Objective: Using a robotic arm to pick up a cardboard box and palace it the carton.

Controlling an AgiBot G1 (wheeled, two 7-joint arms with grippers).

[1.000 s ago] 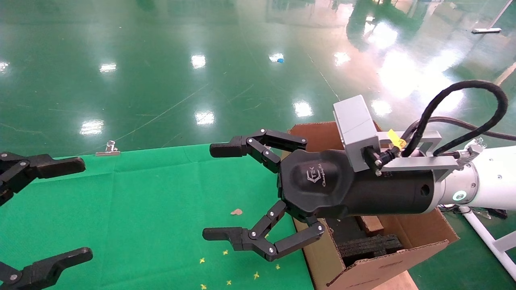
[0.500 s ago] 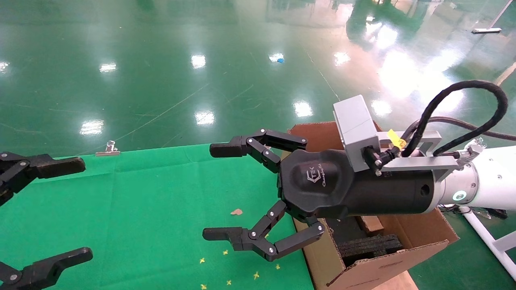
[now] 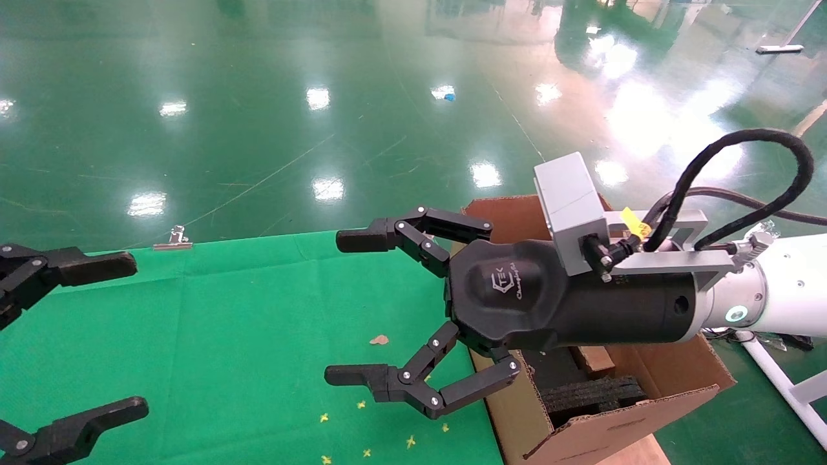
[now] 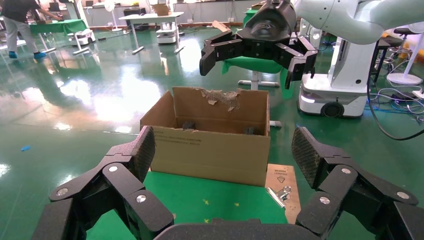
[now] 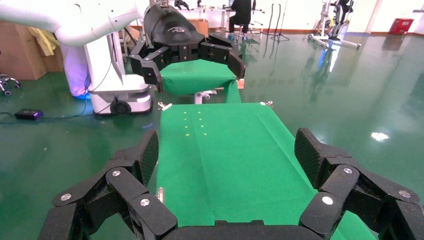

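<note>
I see right hand (image 3: 349, 309): fingers spread wide, holding nothing, above green table (image 3: 226, 323) beside carton (image 3: 646, 381) | left hand (image 3: 97, 336): wide, unloaded, over table's left edge | carton (image 4: 210, 145): at table's right end, black foam inside | cardboard box: none seen on the table
</note>
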